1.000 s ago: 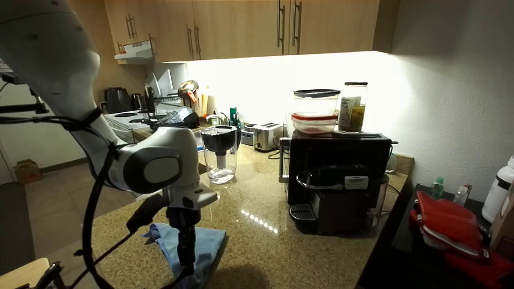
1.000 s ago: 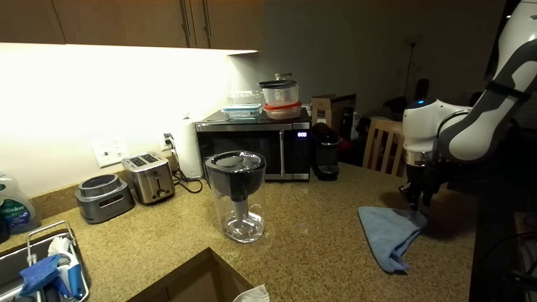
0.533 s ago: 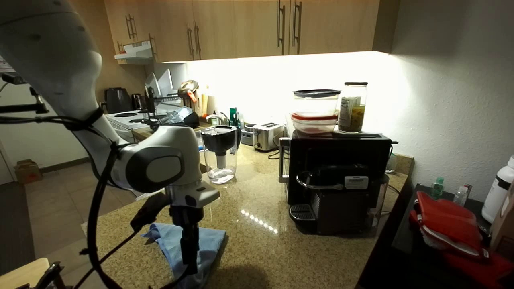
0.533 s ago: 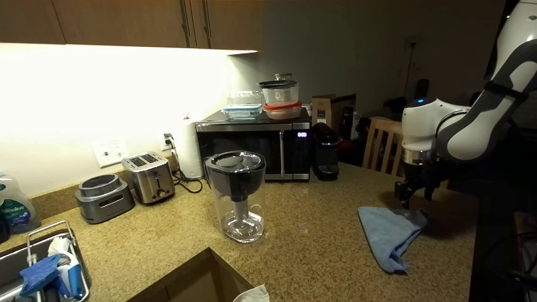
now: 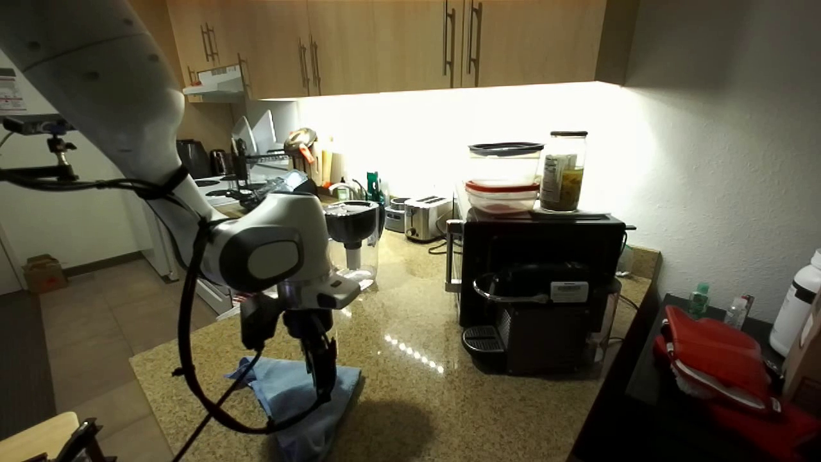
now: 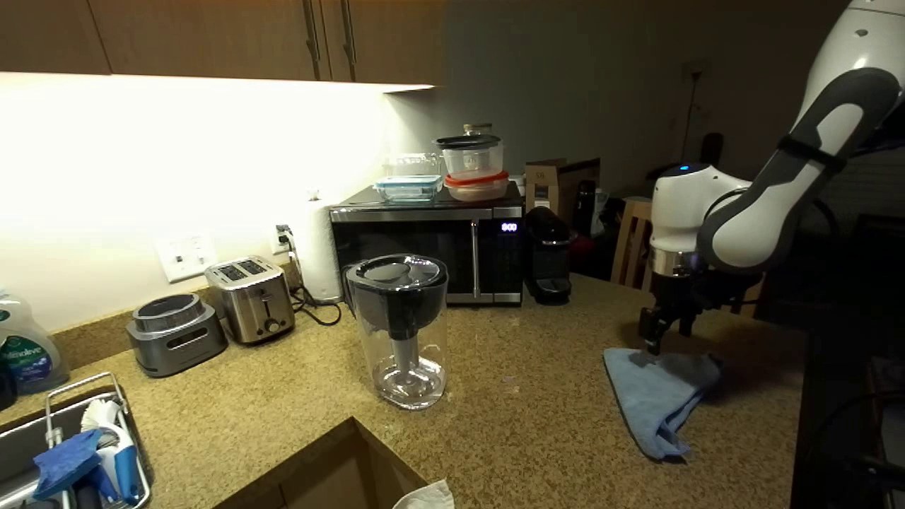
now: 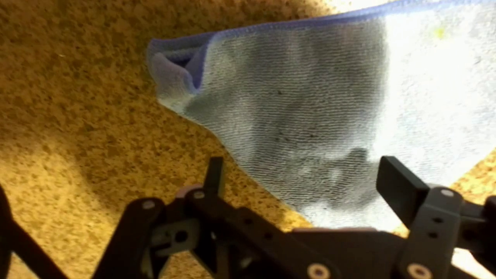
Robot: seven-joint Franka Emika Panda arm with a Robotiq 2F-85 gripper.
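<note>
A folded light-blue cloth [image 6: 657, 403] lies on the speckled counter, and it shows in both exterior views. Just above it hangs my gripper [image 6: 669, 341], with nothing held. In the wrist view the black fingers [image 7: 403, 190] stand wide apart, and the cloth [image 7: 290, 97] fills much of the space beyond and between them. Part of its slanting edge passes under the gap, with bare counter under the left finger. One corner of the cloth is curled over at upper left. In an exterior view the gripper [image 5: 324, 385] hides part of the cloth.
A clear water pitcher [image 6: 406, 332] with a dark lid stands on the counter. Behind it are a microwave [image 6: 424, 247] topped with food containers, a coffee machine [image 6: 549, 254] and a toaster [image 6: 251, 300]. A sink rack [image 6: 106, 452] holds brushes. A cable [image 5: 192, 346] loops beside the arm.
My gripper's fingers have spread wider. The arm has shifted and lifted slightly, leftward in the exterior view that shows the microwave door. The cloth has stayed in place.
</note>
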